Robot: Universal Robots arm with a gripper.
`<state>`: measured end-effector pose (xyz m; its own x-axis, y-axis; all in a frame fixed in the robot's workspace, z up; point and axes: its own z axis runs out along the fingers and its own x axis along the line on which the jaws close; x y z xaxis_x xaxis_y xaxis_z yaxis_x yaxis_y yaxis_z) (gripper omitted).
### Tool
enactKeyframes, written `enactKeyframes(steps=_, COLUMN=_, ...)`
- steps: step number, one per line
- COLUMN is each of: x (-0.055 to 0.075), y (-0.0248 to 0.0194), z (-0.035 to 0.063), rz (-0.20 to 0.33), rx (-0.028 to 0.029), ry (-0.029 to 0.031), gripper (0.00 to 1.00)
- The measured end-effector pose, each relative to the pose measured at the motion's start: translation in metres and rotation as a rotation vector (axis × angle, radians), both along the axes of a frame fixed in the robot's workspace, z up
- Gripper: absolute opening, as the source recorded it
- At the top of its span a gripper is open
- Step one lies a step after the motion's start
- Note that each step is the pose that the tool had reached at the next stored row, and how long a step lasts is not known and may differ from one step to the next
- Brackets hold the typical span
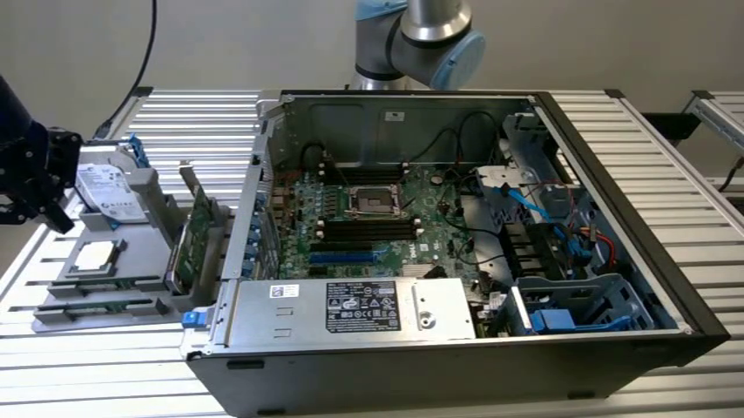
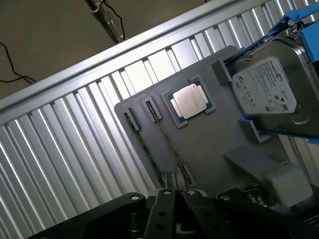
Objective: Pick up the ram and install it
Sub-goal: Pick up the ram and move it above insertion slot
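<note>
The ram sticks (image 1: 104,284), two long, narrow green circuit boards, lie side by side in slots of a flat grey plastic tray (image 1: 128,261). The tray sits on the slatted aluminium table (image 1: 651,139) at the exterior view's left, well apart from the long black motherboard slots (image 1: 366,228). The black gripper (image 1: 35,213) hangs at that view's left edge, over the tray's far side and near the silver hard drive (image 1: 107,187). Both sticks lie in the tray, apart from it. It is pressed together.

The exterior view takes in the open black-and-grey computer case (image 1: 628,261), its green motherboard (image 1: 348,196) and the silver power supply box (image 1: 348,305) at the front. A larger green expansion card with a metal bracket (image 1: 198,231) stands upright between tray and case. The grey-and-blue arm joint (image 1: 424,35) rises behind the case.

The wrist view looks down on the tray (image 2: 209,144). There the ram sticks (image 2: 171,144) appear edge-on as two thin dark lines leading toward the gripper (image 2: 178,193). A square silver processor chip (image 2: 189,102) sits in a recess just beside them. The hard drive (image 2: 264,89) shows its white label and rests in a blue bracket (image 2: 259,127). Beyond the table's edge lies brown floor (image 2: 50,30).
</note>
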<state>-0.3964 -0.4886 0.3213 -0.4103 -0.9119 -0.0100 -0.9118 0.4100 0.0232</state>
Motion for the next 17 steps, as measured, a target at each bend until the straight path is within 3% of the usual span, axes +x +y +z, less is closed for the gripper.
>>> enactKeyframes(steps=17, x=0.0, y=0.0, z=-0.0096, rz=0.31, rx=-0.0001, ry=0.0, gripper=0.11)
